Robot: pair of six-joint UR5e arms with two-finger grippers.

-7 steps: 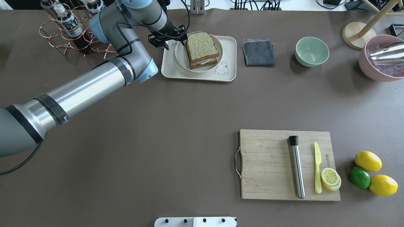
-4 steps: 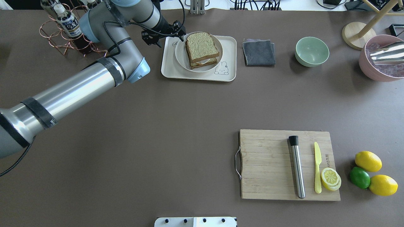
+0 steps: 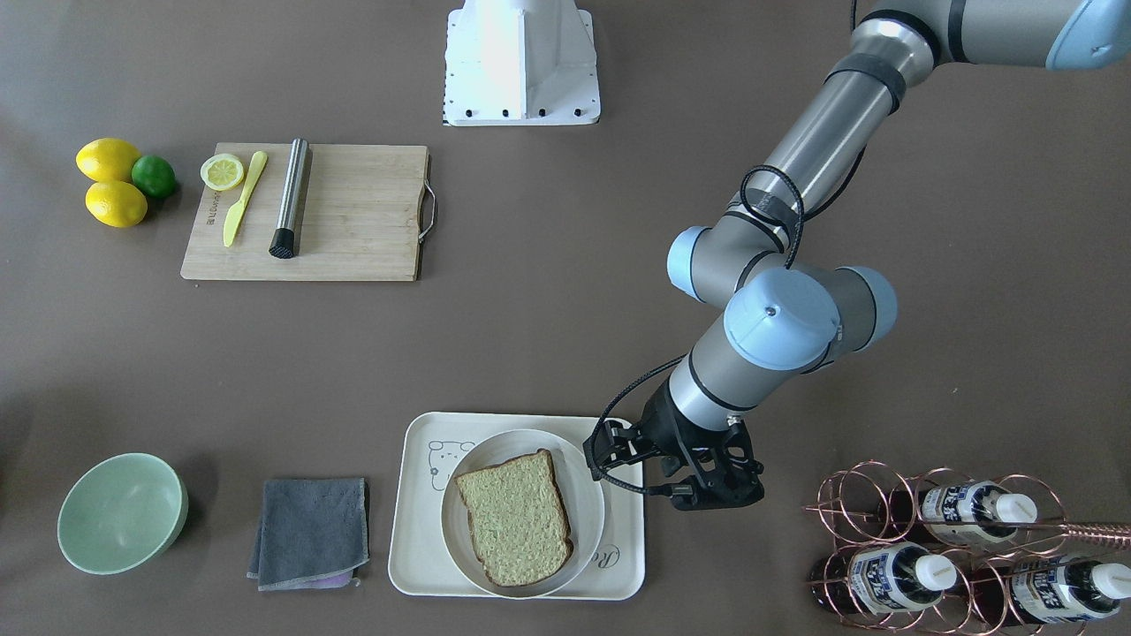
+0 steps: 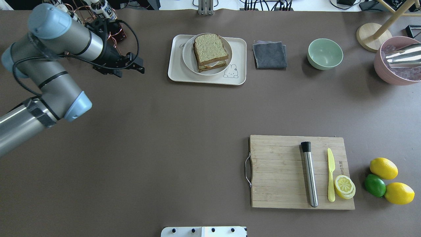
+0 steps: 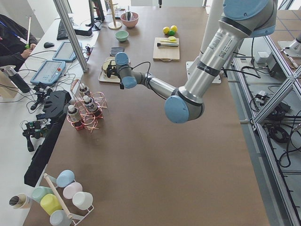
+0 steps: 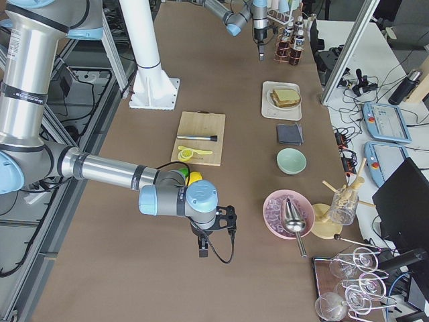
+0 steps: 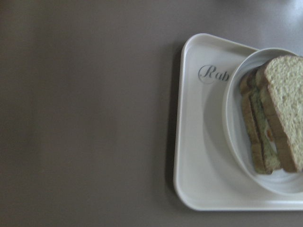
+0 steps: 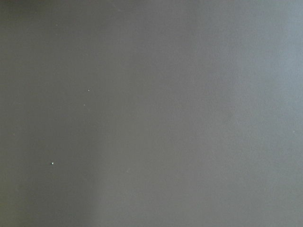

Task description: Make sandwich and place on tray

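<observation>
The sandwich (image 4: pixel 210 49), two speckled bread slices with egg between, lies on the round white plate (image 4: pixel 187 57). The plate rests on the cream tray (image 4: pixel 176 70) at the table's far side. They also show in the front view: sandwich (image 3: pixel 517 517), plate (image 3: pixel 588 495), tray (image 3: pixel 415 530). The left wrist view has the sandwich (image 7: pixel 284 113) and tray (image 7: pixel 199 156). My left gripper (image 4: pixel 131 70) is open and empty, left of the tray and apart from it. My right gripper (image 6: pixel 201 248) shows in the exterior right view and at the top edge of the left view, low over bare table; I cannot tell its state.
A copper bottle rack (image 3: pixel 937 548) stands close behind my left wrist. Right of the tray are a grey cloth (image 4: pixel 269 54), a green bowl (image 4: pixel 325 53) and a pink bowl (image 4: pixel 398 61). A wooden cutting board (image 4: pixel 276 171) holds a muddler, knife and lemon slice, with lemons (image 4: pixel 383 168) beside it.
My left gripper has pulled back to the left from the plate's rim, clear of the tray. The sandwich, plate and tray have not moved.
</observation>
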